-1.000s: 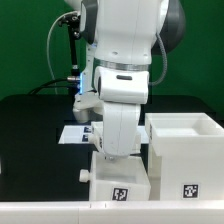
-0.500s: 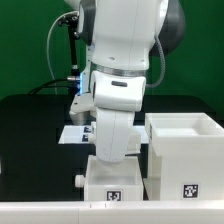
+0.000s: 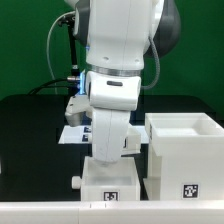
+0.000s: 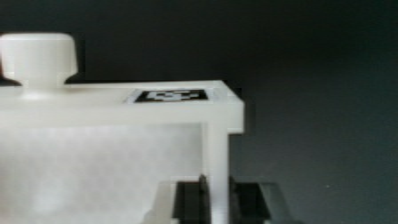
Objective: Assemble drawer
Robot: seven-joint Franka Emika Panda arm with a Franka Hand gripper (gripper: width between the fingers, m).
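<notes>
Casing: the large white cube-shaped plastic drawer casing (image 3: 190, 160) is set at the exterior view's right, in the lower part of the frame. Its top is open, a square tag is shown on its front, and nothing is seen inside it.
Tray: the small white open-top plastic box tray (image 3: 112, 182) is found at the lower middle of the frame, just beside the casing on the exterior view's left. A tag is turned to the camera. It cannot be told whether the tray is resting on the table or lifted.
Knob: a round white knob (image 4: 39, 58) is carried on one outer wall of the tray.
Gripper: the black two-finger gripper (image 4: 228, 205) is closed narrowly over a thin wall of the tray, with one finger on each side, as shown in the wrist view.
Done: the tray is judged to be grasped.
Left: the tray is not yet inside the casing, so fitting it in is judged to remain. Another tray is partly seen behind the arm.
Arm: the white robot arm (image 3: 115, 80) is bent over the tray, and the grip is hidden by it in the exterior view.
Table: the black table (image 3: 30, 120) is otherwise little occupied.
Marker board: the thin flat white marker board (image 3: 72, 135) is partly hidden behind the arm, at the frame's middle left.
In the way: the casing's near wall is judged the one thing to be cleared.
</notes>
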